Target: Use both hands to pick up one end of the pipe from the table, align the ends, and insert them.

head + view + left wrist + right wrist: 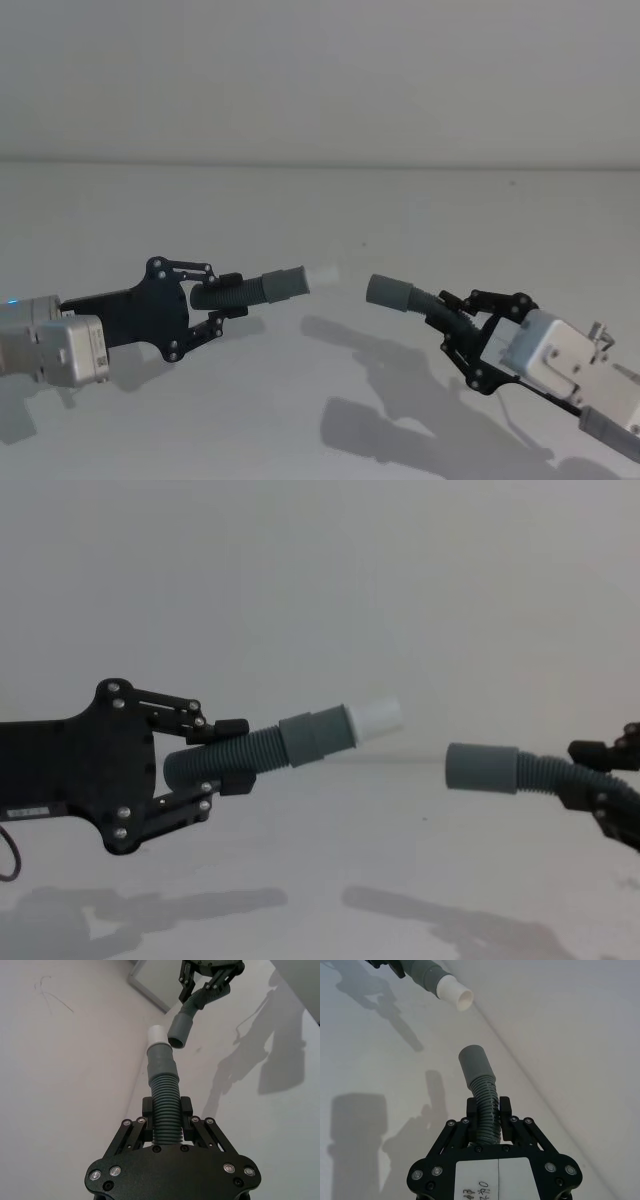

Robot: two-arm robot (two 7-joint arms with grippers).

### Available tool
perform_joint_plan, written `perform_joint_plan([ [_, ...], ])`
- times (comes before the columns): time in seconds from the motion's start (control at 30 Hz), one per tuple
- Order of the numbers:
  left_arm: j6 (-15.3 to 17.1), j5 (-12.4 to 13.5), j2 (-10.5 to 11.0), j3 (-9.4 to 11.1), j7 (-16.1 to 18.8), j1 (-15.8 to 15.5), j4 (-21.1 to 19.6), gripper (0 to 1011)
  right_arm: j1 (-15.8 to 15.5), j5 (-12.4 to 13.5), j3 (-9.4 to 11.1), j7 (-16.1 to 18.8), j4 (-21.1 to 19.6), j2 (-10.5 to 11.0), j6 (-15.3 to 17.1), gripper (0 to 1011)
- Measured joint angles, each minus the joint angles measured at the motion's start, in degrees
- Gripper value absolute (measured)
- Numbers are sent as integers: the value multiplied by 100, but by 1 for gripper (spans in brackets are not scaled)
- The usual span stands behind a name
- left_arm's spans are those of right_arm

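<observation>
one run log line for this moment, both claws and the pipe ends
left claw: shut on pipe, white tip forward | right claw: shut on pipe, socket cuff forward | ends: raised, facing, apart, not inserted

the pipe clamped in the left gripper looks like matt grey plastic, ribbed where the fingers pinch it, then smooth along the collar just beyond them and smooth white at the tip farthest out. the length held in the right gripper shows the same ribbed finish at the fingers and ends ahead of them in a smooth, dull grey socket cuff. both grippers are matt black with small shiny metal screws, the right one bears a white paper label behind its fingers, and beneath them the table looks matt, plain and pale.
</observation>
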Motion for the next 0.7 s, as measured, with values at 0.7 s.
perform_joint_plan([
  [0.7, -145, 60, -7, -13, 0, -6, 19, 308, -287, -195, 341, -100, -448, 271, -171, 253],
])
